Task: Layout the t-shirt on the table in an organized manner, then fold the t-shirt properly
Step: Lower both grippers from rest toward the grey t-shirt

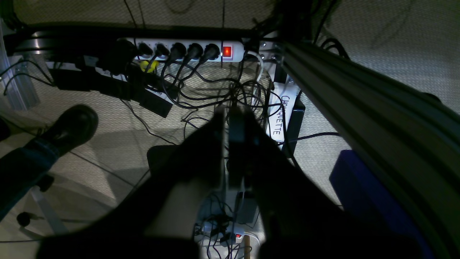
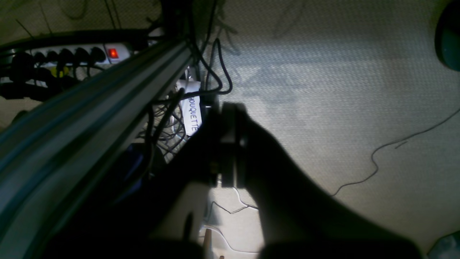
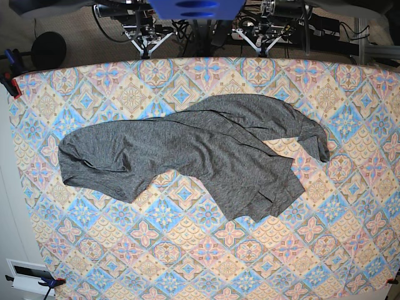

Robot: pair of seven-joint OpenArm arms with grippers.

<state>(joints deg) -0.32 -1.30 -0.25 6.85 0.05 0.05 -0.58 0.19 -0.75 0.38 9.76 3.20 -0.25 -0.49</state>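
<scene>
Both claws hang beyond the bench's [image 3: 350,262] far edge, left claw [image 1: 227,118] and right claw [image 2: 226,115] pressed together, empty. Crumpled t-shirt [image 3: 200,150] sprawls mid-bench, margins open all round. Power strip [image 1: 187,50] and cables [image 1: 215,93] lie below.

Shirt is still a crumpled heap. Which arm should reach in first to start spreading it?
Little separates them: both arms are parked beyond the table's far edge, tools shut. I'd lean left, since the t-shirt's folded-over sleeve lies on its side of the base view.
</scene>
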